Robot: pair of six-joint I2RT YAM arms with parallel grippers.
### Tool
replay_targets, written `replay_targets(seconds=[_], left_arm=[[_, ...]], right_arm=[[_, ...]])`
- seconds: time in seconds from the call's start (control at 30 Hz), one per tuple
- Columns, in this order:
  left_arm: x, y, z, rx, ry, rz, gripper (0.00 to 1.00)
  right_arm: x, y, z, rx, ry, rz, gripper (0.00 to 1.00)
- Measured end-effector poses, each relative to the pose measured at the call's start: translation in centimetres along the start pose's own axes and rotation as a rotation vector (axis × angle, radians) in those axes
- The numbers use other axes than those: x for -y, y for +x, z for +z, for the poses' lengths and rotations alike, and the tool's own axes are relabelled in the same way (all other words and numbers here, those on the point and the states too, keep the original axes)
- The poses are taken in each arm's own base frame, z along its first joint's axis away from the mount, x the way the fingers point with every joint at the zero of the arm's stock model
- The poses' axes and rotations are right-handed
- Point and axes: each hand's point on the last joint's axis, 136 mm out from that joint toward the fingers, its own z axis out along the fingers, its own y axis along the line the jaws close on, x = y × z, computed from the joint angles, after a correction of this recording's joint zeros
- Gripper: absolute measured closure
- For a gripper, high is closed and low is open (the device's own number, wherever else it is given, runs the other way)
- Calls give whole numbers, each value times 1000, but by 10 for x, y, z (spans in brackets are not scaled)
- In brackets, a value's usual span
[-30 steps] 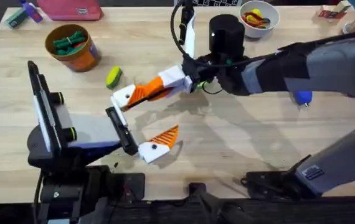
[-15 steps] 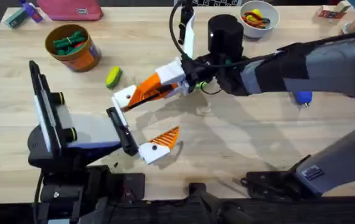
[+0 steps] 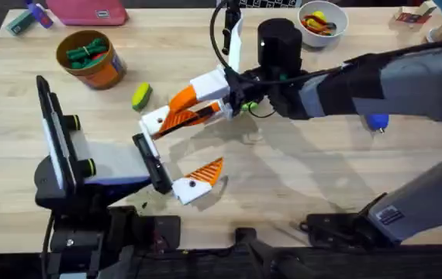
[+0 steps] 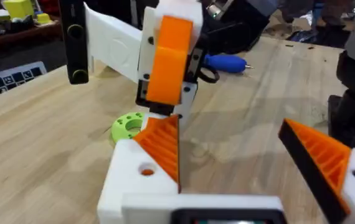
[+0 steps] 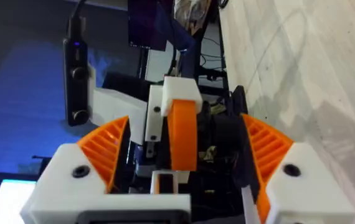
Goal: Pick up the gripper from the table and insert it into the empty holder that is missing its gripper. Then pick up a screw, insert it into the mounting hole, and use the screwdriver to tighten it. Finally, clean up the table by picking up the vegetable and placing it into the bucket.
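The holder (image 4: 127,126) lay flat at mid-table, seemingly right beneath the right claw (image 3: 181,101), whose fingers were spread and gripped nothing. The left claw (image 4: 227,124), also released, sat just nearer.

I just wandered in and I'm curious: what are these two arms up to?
Two robot arms share a wooden table. The right arm's tool reaches across the middle, open, close to a small yellow-and-green toy vegetable that lies near an orange bucket. The left arm's tool is open too, facing it. Neither seems to grip anything. A lime-green disc sits on the table, and a blue screwdriver lies off to the right.
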Motion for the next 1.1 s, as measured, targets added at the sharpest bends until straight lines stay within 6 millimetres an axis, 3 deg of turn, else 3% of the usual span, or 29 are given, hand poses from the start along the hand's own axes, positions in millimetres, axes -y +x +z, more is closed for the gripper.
replay_targets(seconds=[0.13,0.27,0.53,0.9,1.1], left_arm=[[0,0,0,0,2,0,15],[1,0,0,0,3,0,15],[1,0,0,0,4,-1,15],[1,0,0,0,6,-1,15],[1,0,0,0,7,-1,15]], right_arm=[[12,-4,-8,35,41,59,61],[21,-9,-30,111,129,133,59],[0,-30,-96,287,439,116,57],[-4,-21,-159,317,1080,154,59],[25,5,-179,339,1334,374,57]])
